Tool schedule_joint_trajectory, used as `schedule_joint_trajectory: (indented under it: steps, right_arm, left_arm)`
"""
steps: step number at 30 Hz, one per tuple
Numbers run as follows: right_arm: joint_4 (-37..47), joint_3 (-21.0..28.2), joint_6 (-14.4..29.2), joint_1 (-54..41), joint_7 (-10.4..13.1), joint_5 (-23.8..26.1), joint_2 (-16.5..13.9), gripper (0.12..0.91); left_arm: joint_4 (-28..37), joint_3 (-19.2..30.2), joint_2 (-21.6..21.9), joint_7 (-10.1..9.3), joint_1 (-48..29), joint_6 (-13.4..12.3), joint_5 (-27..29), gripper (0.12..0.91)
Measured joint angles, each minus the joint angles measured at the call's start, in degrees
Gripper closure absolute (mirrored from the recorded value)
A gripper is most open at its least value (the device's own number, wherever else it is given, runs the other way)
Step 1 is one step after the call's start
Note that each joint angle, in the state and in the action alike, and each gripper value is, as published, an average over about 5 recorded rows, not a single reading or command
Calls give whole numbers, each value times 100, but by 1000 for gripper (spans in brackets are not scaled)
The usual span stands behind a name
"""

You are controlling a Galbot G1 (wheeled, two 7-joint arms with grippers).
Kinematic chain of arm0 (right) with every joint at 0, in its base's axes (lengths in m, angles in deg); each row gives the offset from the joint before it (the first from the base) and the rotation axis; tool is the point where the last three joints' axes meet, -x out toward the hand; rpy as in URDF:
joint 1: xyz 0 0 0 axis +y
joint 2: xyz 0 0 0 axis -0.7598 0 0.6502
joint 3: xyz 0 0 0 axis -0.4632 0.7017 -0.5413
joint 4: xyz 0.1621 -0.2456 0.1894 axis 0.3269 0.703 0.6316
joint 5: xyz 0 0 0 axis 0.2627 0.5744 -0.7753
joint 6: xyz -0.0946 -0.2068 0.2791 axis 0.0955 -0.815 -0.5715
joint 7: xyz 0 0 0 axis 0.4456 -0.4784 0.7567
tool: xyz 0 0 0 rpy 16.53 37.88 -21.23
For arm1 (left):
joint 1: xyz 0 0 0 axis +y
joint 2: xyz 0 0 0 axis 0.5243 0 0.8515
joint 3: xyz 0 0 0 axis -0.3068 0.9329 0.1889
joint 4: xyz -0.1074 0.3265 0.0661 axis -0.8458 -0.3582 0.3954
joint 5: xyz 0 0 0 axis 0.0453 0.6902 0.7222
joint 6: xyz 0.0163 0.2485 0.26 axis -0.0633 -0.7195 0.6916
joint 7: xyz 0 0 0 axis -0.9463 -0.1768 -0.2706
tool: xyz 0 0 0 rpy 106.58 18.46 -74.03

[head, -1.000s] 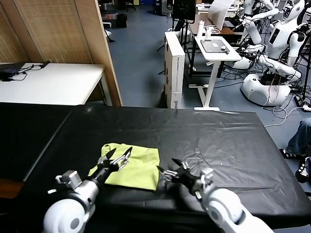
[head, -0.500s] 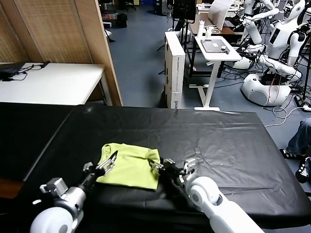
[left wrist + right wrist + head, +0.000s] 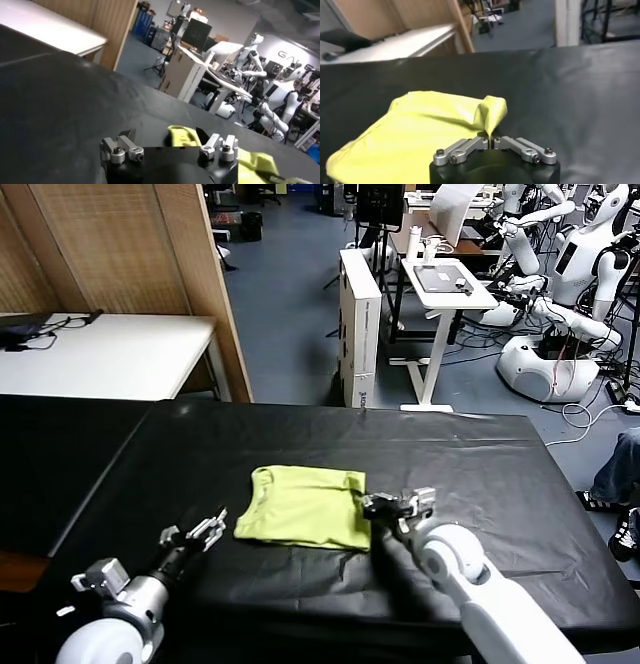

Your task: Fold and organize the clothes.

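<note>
Pinching T-shirt (image 3: 420,125) edge, apparently: right gripper (image 3: 491,142).

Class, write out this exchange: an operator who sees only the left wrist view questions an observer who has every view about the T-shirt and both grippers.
Operator: What is the right gripper doing?
Observer: The right gripper is at the right edge of the folded T-shirt, shut on a raised pinch of fabric.
Operator: Is my left gripper touching the shirt?
Observer: No. The left gripper is open and apart from the shirt, over the black table cloth to its left.
</note>
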Motion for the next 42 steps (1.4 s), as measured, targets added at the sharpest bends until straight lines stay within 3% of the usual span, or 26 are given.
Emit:
schedule_joint_trajectory:
  steps: [5,8,11,17,23,35,42]
  right_arm:
    - [-176,-152,80,128,-97,61,-163,427]
    - [-351,-269,311,273,-190,298,-298,249]
    - [-584,-435,748,527,-303,716,-483,143]
    - [-1062,-904,1849,1239,-309,1312,-802,119]
    - [-1577,-1573,2610,2122,-13,1634,-781,118]
    - [-2519,-2769,3845,4795,-83,2752,-45,118]
    - [-2709,-3111,4083,5891,-32,2840,300,118]
  left_arm:
    - [1,72,105,-32,-3,-207,226,123]
    - [-29,124,211,-158,35,-400,443,123]
    - [-92,116,359,-262,130,-672,560,123]
    - [-219,-80,750,-317,478,-1202,552,123]
    - [-464,-394,1043,-536,1141,-1418,739,123]
    - [-1045,-849,830,-404,2742,-1861,1221,123]
    - [-1122,-791,663,-369,3152,-1899,1488,123]
